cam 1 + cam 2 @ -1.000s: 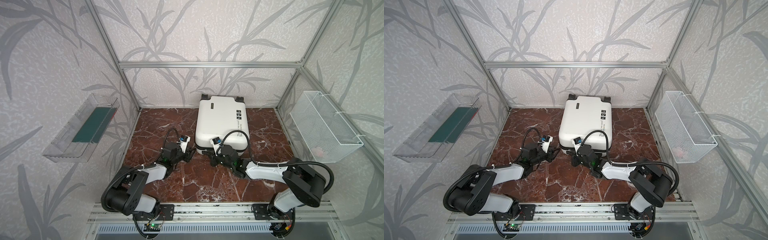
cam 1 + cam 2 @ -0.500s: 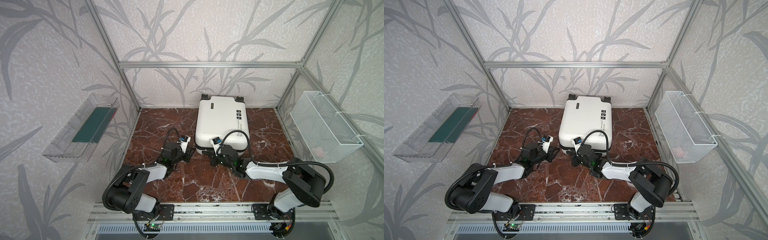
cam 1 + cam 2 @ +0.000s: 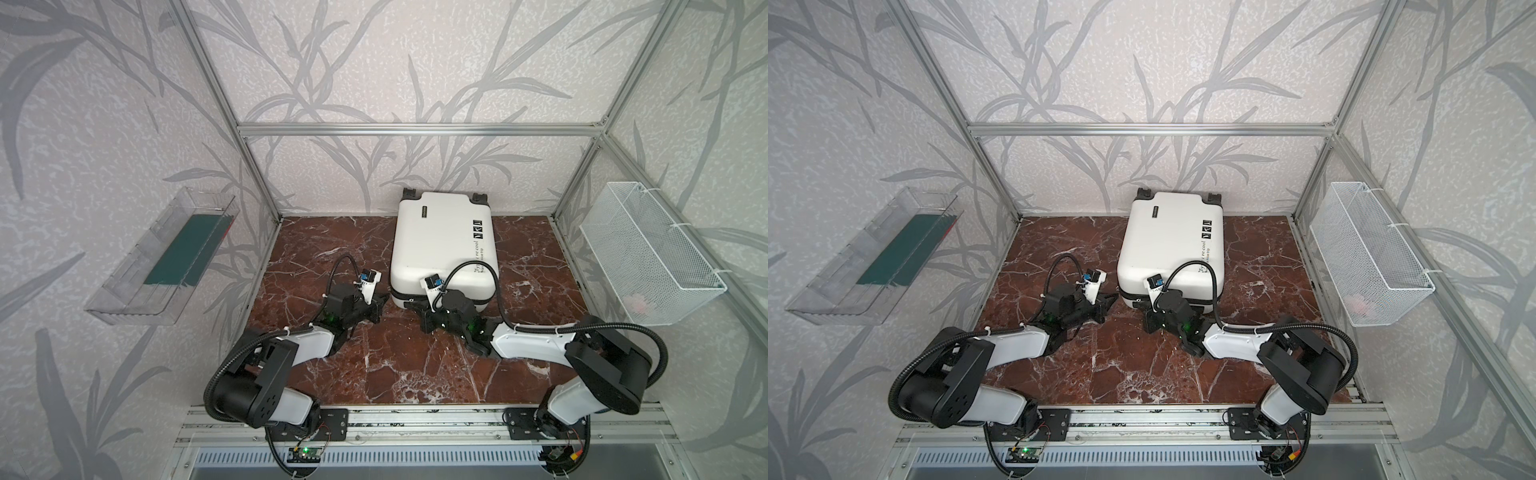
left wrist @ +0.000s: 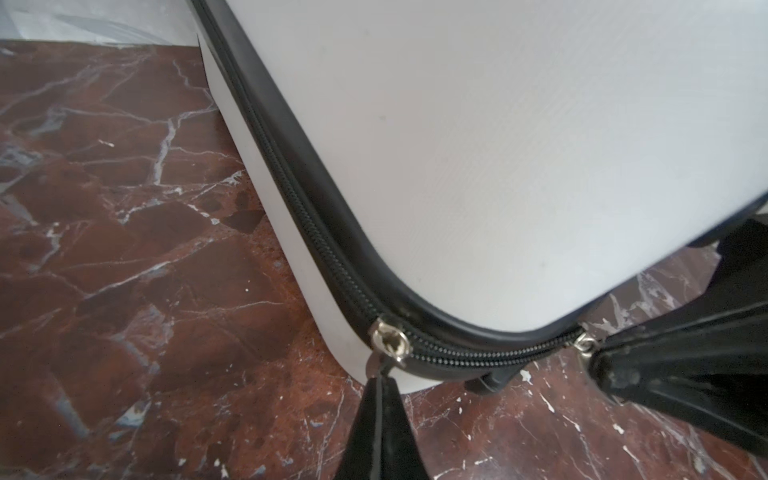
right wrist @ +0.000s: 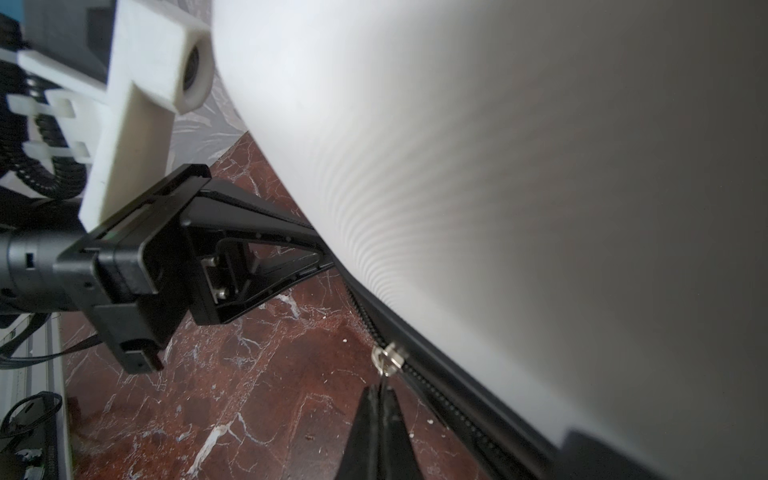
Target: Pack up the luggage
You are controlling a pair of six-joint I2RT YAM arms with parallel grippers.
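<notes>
The luggage (image 3: 442,245) (image 3: 1173,245), a white hard-shell suitcase, lies flat and zipped near the back wall. Both grippers meet at its near edge. In the left wrist view my left gripper (image 4: 380,380) is shut on the pull tab of one silver zipper slider (image 4: 388,338) at the rounded corner. A second zipper slider (image 4: 584,343) sits further along the black zipper band, at the right gripper's fingers (image 4: 665,365). In the right wrist view my right gripper (image 5: 380,388) is shut on the pull of that slider (image 5: 388,359). In a top view the left gripper (image 3: 384,299) and right gripper (image 3: 409,307) are close together.
A clear plastic tray (image 3: 162,257) holding something dark green hangs on the left wall. A white wire mesh basket (image 3: 648,253) with a small pinkish item (image 3: 636,305) hangs on the right wall. The red marble tabletop (image 3: 395,365) lies bare between the arms and the front rail.
The left gripper's jaws have closed at the suitcase's near left corner. The right arm and the suitcase have not moved.
</notes>
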